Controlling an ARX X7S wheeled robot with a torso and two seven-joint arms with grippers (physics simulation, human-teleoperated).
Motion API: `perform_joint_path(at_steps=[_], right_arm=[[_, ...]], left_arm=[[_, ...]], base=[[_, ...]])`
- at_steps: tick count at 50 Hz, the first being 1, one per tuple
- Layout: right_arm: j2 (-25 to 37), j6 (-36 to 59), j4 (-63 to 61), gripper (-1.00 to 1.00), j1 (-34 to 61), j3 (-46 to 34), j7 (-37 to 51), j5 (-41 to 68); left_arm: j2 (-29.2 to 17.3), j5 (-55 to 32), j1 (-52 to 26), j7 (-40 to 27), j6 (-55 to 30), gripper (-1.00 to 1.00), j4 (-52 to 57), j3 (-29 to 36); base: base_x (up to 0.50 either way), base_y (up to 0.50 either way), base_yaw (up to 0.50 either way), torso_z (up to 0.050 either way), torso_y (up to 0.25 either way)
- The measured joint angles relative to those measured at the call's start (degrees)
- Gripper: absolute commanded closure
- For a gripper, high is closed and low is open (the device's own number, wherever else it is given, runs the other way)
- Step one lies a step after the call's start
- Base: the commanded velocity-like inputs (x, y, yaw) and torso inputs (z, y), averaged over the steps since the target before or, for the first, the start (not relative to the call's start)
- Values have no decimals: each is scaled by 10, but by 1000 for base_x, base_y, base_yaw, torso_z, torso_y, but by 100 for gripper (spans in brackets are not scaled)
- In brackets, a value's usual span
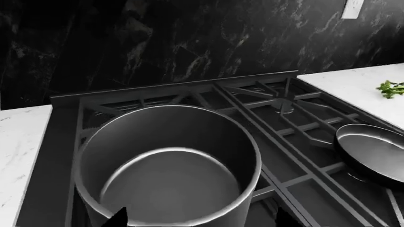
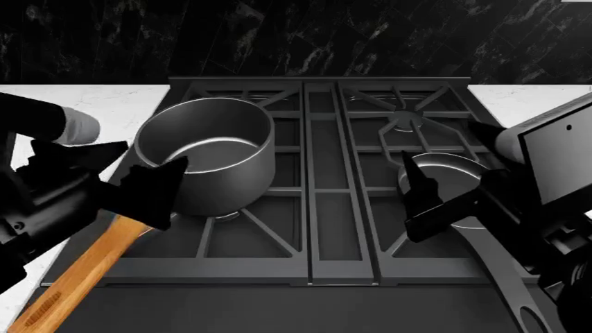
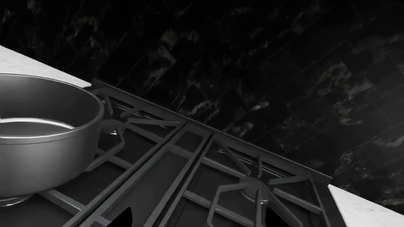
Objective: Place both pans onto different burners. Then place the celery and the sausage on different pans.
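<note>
The saucepan stands upright on the left front burner, with its orange-brown wooden handle pointing toward me. My left gripper is open at the handle's root, its fingertips wide apart on either side of the pan's near rim. The frying pan lies on the right burner grate, and its dark handle runs toward the front. It also shows in the left wrist view. My right gripper is open and empty at the pan's left edge. The celery lies on the right counter. The sausage is out of view.
White counters flank the dark stove on both sides. A black marble wall rises behind it. A raised centre grate strip separates the left and right burners. The back right burner carries nothing.
</note>
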Motion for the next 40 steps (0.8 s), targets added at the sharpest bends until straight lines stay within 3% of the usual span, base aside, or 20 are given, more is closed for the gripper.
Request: perform_joint_path(at_steps=[14,40], right_arm=[[-2,12,-13,-100,24,-3,25,18],[-42,68,-28,-100,185,-31,144,126]], left_arm=[[5,-7,7,-1,49,-100,24,-37],[53,75,-20,-63,58,-100,74,-31]], base=[[0,0,0,0,0],[1,-10,0,0,0]])
